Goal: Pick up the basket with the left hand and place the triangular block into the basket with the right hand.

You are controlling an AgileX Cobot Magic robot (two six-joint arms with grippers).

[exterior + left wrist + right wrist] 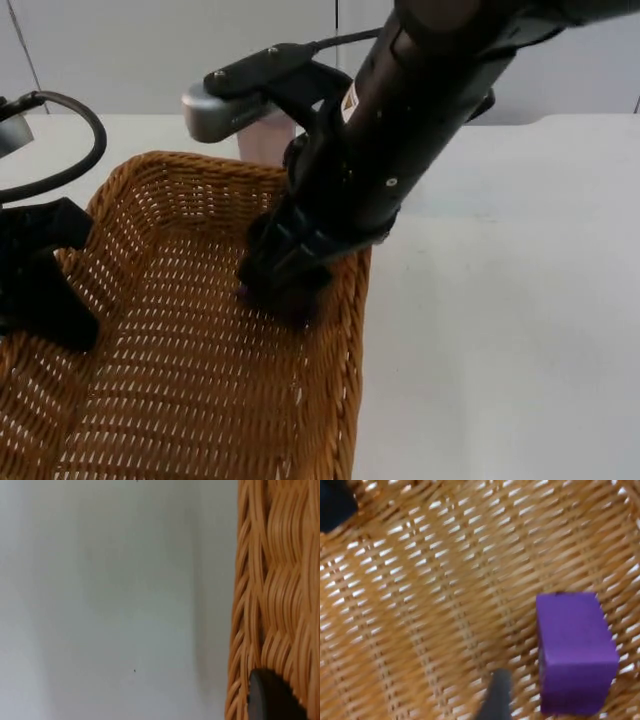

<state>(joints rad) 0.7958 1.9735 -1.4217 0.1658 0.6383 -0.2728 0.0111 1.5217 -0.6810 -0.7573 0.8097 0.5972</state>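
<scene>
Right arm comes in from the far right, slanting steeply down and left into the basket (180, 380), wrist over the weave near the basket's right wall. Right end effector (285, 295) sits inside the basket, well above the woven floor; it is dark and seen from behind, so open or closed cannot be told. In the right wrist view a grey fingertip (496, 695) appears just beside a purple block (575, 652), a gap between them, not gripping it. The block lies on the basket floor; it looks box-like from this angle, so its triangular shape is hard to confirm.

Left arm enters at the far left, its black end effector (45, 290) at the basket's left rim, appearing to clamp the wall, hedge: the contact itself is dark. Left wrist view has the wicker wall (272, 595) edge-on with a black fingertip (272, 697) against it and white counter (110, 600) beside it.

Basket is tan wicker, taking the near left of the scene, right rim over the white counter (500, 330). Grey partition wall (150, 50) runs along the far edge
</scene>
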